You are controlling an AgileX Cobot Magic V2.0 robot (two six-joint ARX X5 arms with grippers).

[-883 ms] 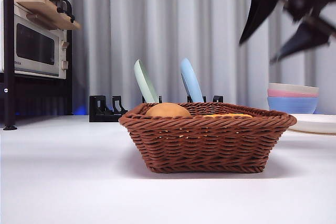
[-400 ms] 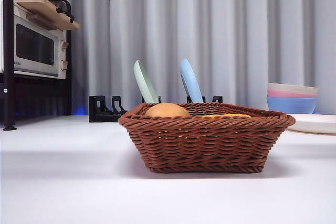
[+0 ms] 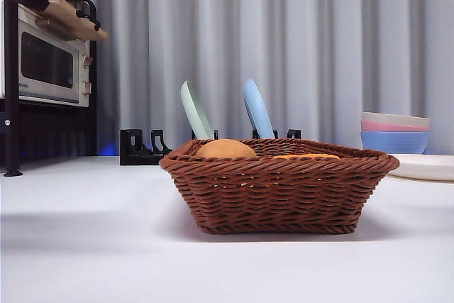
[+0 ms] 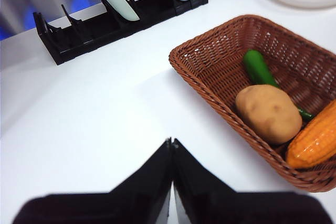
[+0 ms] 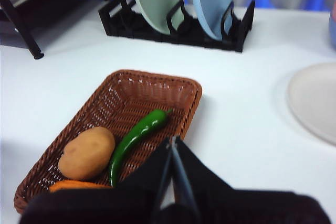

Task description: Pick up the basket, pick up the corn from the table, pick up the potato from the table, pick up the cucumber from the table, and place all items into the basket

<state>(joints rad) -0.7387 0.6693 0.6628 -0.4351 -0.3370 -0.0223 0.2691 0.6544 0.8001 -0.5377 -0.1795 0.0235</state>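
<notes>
Mid-table, the basket [image 3: 278,186] holds the potato [image 4: 269,113], corn [image 4: 315,140] and cucumber [image 5: 135,137], whose long axis runs along the basket's length. Both the left gripper [image 4: 171,153] and right gripper [image 5: 172,156] hover above, pressed together, empty; nothing seems left to fetch.

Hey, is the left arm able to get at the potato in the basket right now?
Probably yes. The potato lies uncovered on top in the basket, between the cucumber and the corn, nothing above it. The left gripper is shut and would need to open.
</notes>
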